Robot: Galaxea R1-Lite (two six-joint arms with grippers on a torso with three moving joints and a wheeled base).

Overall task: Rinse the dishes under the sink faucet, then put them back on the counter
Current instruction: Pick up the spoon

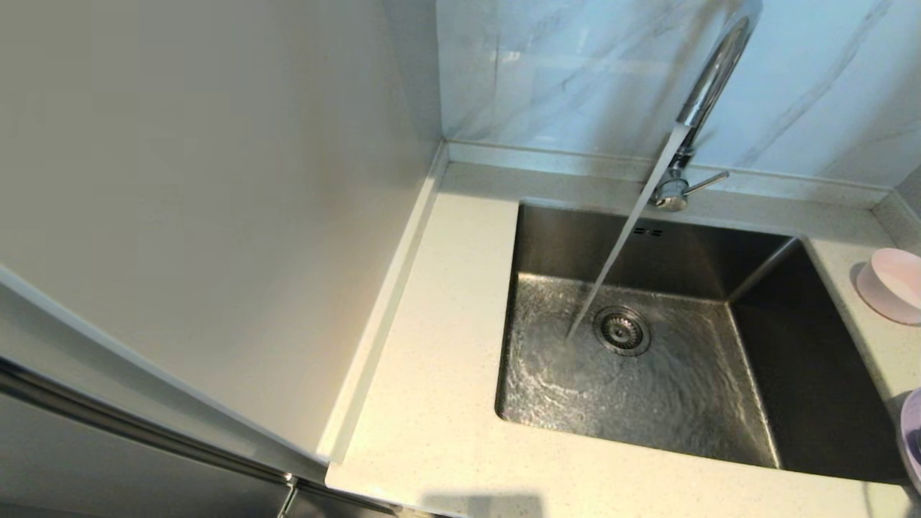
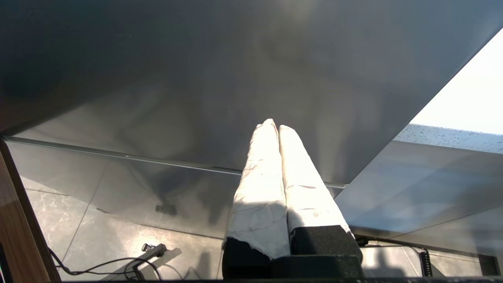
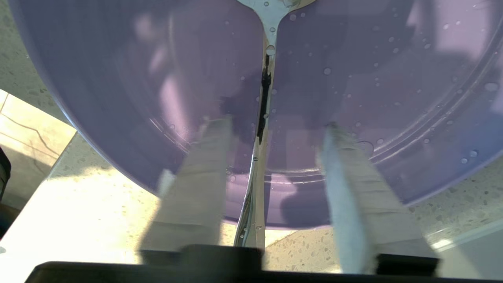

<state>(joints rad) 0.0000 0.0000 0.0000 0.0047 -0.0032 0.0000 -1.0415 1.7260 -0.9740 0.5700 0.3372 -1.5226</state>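
Observation:
Water runs from the chrome faucet (image 1: pixel 709 79) into the steel sink (image 1: pixel 647 360), near the drain. The pink bowl (image 1: pixel 892 284) sits on the counter (image 1: pixel 432 403) right of the sink. The lavender plate (image 1: pixel 912 432) shows only at the right edge there. In the right wrist view the wet plate (image 3: pixel 373 78) rests on the counter (image 3: pixel 306 243), with the metal spoon (image 3: pixel 255 177) lying in it, handle over the rim. My right gripper (image 3: pixel 274 125) is open over the plate, one blurred finger on each side of the handle, neither touching it. My left gripper (image 2: pixel 274 126) is shut and empty, held up higher than the right.
A tall pale panel (image 1: pixel 201 180) walls off the counter's left side. The veined marble wall (image 1: pixel 575 65) stands behind the faucet. A grey steel front (image 2: pixel 196 78) fills the left wrist view, with floor tiles and cables (image 2: pixel 118 263) beneath.

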